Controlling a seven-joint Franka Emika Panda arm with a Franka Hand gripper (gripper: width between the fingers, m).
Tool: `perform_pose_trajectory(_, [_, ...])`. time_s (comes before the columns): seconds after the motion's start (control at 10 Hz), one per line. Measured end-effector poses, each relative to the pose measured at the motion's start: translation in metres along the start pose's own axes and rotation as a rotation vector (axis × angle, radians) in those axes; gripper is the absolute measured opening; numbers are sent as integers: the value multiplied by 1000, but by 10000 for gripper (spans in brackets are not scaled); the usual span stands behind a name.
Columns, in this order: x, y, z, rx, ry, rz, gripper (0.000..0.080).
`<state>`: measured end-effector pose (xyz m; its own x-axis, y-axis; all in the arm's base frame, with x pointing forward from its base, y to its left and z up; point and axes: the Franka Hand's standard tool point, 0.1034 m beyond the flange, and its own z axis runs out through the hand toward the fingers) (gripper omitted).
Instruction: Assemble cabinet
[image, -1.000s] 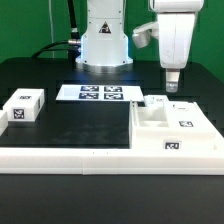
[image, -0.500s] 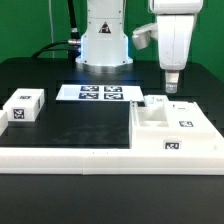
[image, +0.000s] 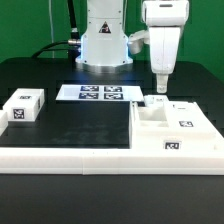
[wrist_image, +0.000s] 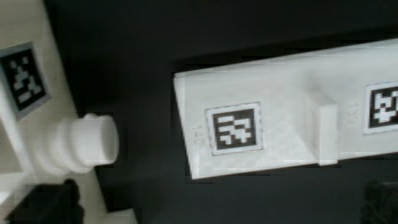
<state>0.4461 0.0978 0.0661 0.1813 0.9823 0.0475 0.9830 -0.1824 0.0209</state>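
Cabinet lies on bench, near marker board. Jaws hang above cabinet corner nearest board; they are apart. Careful: come down crooked, you bump cabinet, shove it away.

A black table fills most of the exterior view, with a green backdrop behind it. Taking the table's middle as the dial's centre, the marker board lies flat at 12 o'clock and shows several square tags. A small white block sits at 9 o'clock, well apart from that board, with one tag on its top and one on its near face. A long low white border rail runs along the front edge, from 8 o'clock toward 4 o'clock.
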Motion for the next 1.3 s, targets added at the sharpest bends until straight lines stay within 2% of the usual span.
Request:
perform_pose_trajectory(0.2, [0,0,2,-1,3,-2,797])
perform_pose_trajectory(0.3, [1,-3,8,-1,11,-2,797])
perform_pose_trajectory(0.6, [3,-12,18,-31,44,-5,797])
perform_pose_trajectory(1.3, [-5,-28,41,19,41,14,797])
